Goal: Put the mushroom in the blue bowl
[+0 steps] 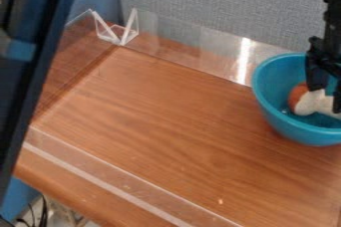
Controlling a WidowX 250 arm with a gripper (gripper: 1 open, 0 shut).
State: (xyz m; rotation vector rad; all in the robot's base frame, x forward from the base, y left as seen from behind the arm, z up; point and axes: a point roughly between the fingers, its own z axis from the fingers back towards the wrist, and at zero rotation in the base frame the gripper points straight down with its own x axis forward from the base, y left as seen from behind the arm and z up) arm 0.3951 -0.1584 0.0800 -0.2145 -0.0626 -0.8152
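The blue bowl (277, 100) stands at the right edge of the wooden table. The mushroom (312, 101) lies on its side inside the bowl, reddish cap to the left and cream stem to the right. My gripper (325, 72) hangs straight down over the bowl's right half, just above the mushroom. Its dark fingers (317, 64) stand apart and hold nothing. The bowl's far right side is cut off by the frame's edge.
Low clear plastic walls (200, 44) border the wooden tabletop (160, 121). A small clear stand (118, 27) sits at the back left corner. A dark blue post (40, 72) crosses the left foreground. A grey wall closes off the back.
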